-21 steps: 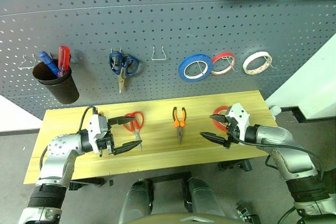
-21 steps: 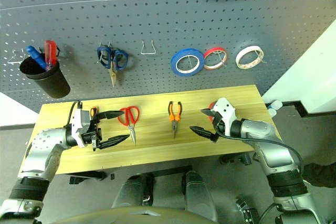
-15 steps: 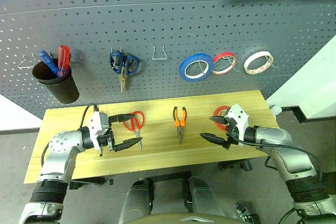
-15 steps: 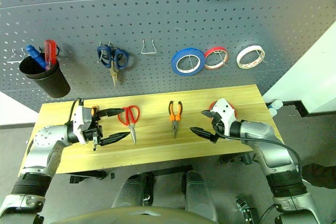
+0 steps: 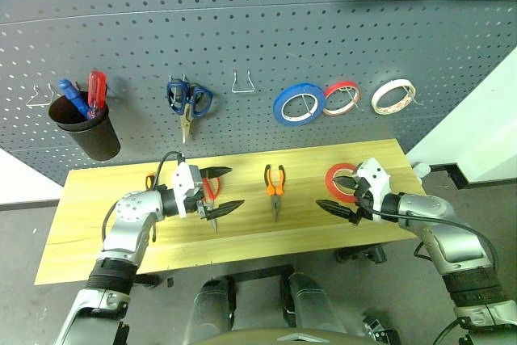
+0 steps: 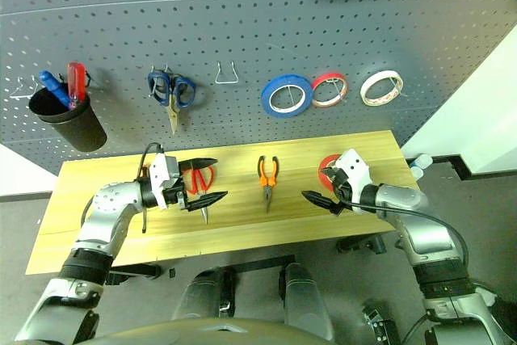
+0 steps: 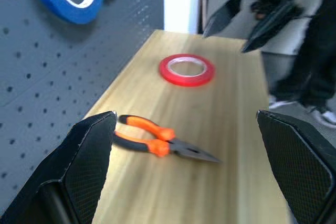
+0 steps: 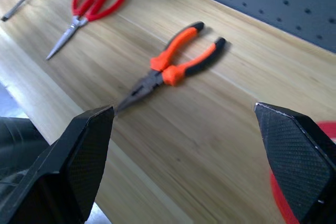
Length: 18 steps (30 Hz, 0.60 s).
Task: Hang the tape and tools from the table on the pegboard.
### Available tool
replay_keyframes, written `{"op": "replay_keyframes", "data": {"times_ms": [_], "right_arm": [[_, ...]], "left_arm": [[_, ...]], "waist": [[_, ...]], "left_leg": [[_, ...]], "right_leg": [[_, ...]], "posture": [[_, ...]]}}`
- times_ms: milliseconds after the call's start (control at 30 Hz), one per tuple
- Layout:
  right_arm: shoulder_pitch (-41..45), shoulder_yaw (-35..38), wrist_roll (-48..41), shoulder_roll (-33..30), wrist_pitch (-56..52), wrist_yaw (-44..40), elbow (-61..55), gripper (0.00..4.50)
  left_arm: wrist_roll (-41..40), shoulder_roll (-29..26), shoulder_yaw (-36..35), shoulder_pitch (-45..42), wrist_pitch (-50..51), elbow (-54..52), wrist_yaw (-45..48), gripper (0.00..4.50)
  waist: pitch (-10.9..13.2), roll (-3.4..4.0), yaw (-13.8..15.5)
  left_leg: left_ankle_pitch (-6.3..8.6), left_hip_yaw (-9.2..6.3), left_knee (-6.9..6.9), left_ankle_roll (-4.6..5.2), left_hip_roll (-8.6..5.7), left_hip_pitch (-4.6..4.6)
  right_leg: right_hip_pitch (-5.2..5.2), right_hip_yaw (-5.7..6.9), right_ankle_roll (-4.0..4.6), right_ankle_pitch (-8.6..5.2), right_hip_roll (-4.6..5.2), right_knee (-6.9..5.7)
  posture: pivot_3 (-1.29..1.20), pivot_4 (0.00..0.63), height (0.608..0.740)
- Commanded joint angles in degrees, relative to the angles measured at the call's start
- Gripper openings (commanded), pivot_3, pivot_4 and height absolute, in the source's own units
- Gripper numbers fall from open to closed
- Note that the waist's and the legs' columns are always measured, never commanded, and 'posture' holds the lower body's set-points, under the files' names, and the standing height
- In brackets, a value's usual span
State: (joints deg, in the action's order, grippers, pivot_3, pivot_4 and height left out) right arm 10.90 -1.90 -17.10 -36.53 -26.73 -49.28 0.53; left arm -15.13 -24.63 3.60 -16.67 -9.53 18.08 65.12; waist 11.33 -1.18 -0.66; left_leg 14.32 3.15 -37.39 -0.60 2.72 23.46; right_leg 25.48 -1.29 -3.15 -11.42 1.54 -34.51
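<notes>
On the table (image 5: 97,236) lie the red-handled scissors (image 5: 212,193), the orange-and-black pliers (image 5: 275,187) and the red tape (image 5: 339,182). A bit of the screwdriver (image 5: 149,181) shows behind my left arm. My left gripper (image 5: 234,187) is open over the scissors, partly hiding their handles and pointing toward the pliers (image 7: 157,141). Open as well, my right gripper (image 5: 327,194) hangs beside the tape's left edge and faces the pliers (image 8: 176,66). The pegboard (image 5: 242,30) rises behind the table.
On the pegboard hang a black cup (image 5: 85,131) with a blue and a red screwdriver, blue scissors (image 5: 190,103), an empty hook (image 5: 245,82), a blue roll (image 5: 299,104), a red-rimmed roll (image 5: 342,96) and a cream roll (image 5: 394,96). Bare wire hooks (image 5: 36,98) sit far left.
My left gripper has moved right along the table and now stands over the red scissors. The right gripper has stayed near the red tape.
</notes>
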Motion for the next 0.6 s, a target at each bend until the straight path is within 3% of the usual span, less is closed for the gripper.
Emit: {"op": "replay_keyframes", "data": {"times_ms": [33, 333, 600], "right_arm": [[1.77, 1.33, 0.02, 0.21, -0.59, 1.37, -0.86, 4.50], [5.25, -0.92, 2.95, -0.91, -2.22, 2.26, 1.95, 4.50], [12.30, -5.10, 7.89, 1.95, -0.54, 2.50, 12.14, 4.50]], "left_arm": [[1.45, 0.39, 0.98, -2.16, -0.35, 1.39, -0.82, 4.47], [6.35, 1.43, 4.17, -8.62, -0.92, 9.75, -2.22, 4.47], [9.41, 3.89, 6.86, -12.24, -0.49, 13.53, -3.81, 4.47]], "waist": [[0.00, 0.00, -0.40], [-0.01, -0.04, -0.44], [0.27, -0.10, -0.46]], "left_leg": [[0.00, 0.00, 0.00, 0.00, 0.00, 0.00], [0.00, -0.03, -0.22, 0.00, 0.01, -0.06], [0.00, -0.08, -0.36, 0.01, 0.01, -0.05]], "right_leg": [[0.00, -0.01, 0.00, 0.00, 0.00, 0.00], [0.05, -0.01, -0.06, -0.02, -0.04, -0.45], [0.07, -0.03, -0.03, -0.04, -0.03, -0.58]], "posture": [[-0.06, 0.140, 0.740], [-0.05, 0.163, 0.740], [-0.05, 0.233, 0.740]]}}
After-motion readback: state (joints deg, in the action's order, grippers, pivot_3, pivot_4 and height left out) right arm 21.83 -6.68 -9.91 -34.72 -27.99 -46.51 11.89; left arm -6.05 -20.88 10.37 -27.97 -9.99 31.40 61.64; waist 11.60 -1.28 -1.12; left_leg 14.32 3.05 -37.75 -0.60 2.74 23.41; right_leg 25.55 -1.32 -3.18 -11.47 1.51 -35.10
